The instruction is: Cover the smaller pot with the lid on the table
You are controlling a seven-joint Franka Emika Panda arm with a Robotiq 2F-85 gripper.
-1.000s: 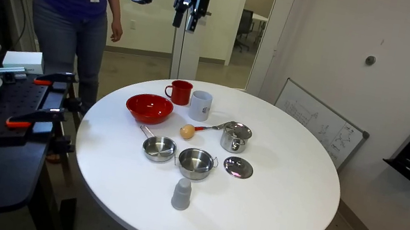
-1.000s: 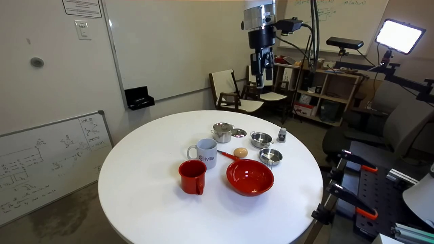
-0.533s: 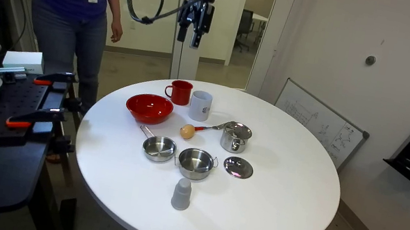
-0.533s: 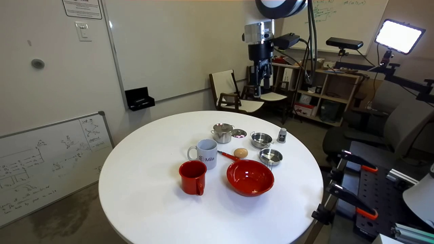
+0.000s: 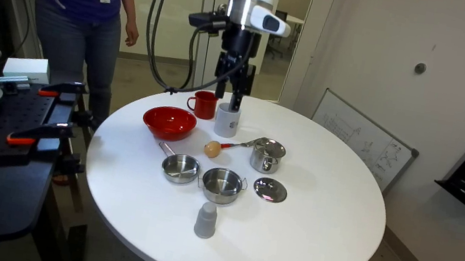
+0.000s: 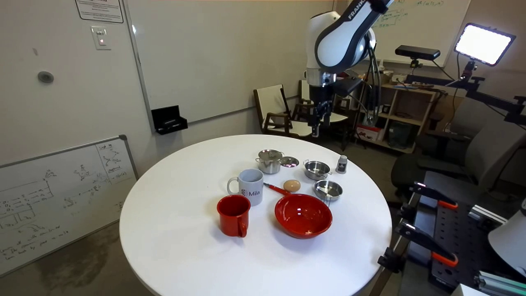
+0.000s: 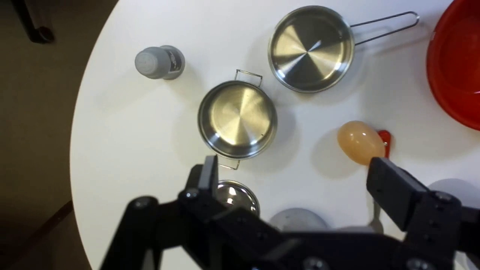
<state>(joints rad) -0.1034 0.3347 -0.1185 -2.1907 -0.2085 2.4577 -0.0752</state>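
Hanging above the round white table (image 5: pixel 313 238) with gripper (image 7: pixel 293 164) spread wide; see the lid (image 5: pixel 270 190) lying flat on the table, just beside a 2-handled pan (image 5: pixel 222 186) and near the smaller pot (image 5: pixel 262 160), standing upright; in the wrist view, see the lid partly hidden behind the gripper.

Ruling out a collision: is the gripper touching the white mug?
Apart. An exterior view shows the gripper clear of the white mug, tabletop visible between them. The fingertip overlapping the mug in an exterior view is only line of sight.
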